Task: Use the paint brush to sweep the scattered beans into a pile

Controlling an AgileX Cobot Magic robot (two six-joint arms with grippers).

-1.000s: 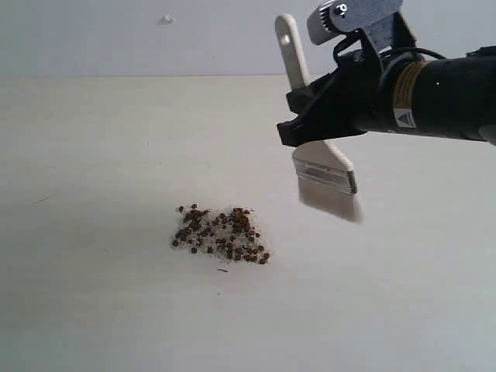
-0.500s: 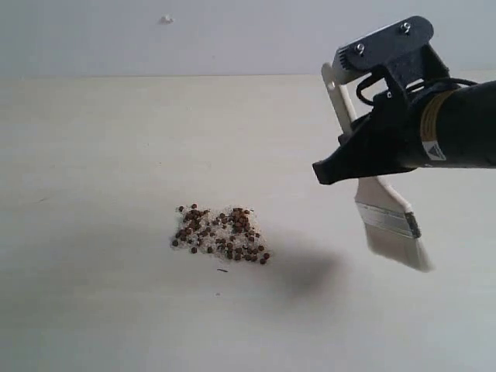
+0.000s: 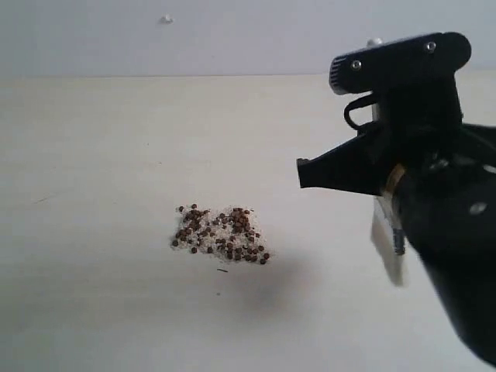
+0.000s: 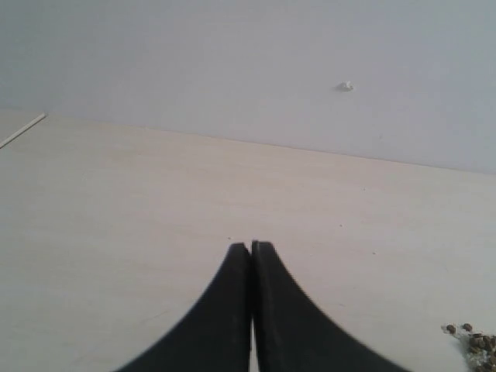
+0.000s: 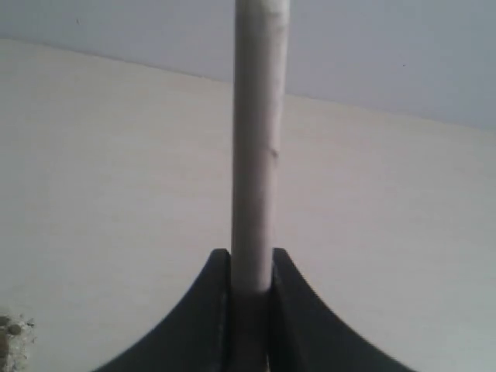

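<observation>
The beans (image 3: 221,232) lie in one compact reddish-brown pile, mixed with whitish grains, on the pale table left of centre. My right gripper (image 3: 310,172) hangs to the right of the pile and above the table, shut on the paint brush (image 3: 390,246). The brush is seen edge-on, its bristles pointing down and blurred, mostly hidden behind the arm. In the right wrist view the wooden handle (image 5: 260,139) rises from between the fingers (image 5: 219,271), and the pile's edge (image 5: 12,329) shows in a corner. My left gripper (image 4: 251,246) is shut on nothing, with beans (image 4: 469,339) off to its side.
A small white speck (image 3: 166,18) sticks to the grey back wall, also seen as the speck (image 4: 347,85) in the left wrist view. The right arm's black body (image 3: 457,256) fills the right side of the exterior view. The pale table (image 3: 93,155) runs back to the wall.
My right gripper carried the brush to the right, away from the pile, and turned so the brush now shows edge-on. The bean pile has not moved.
</observation>
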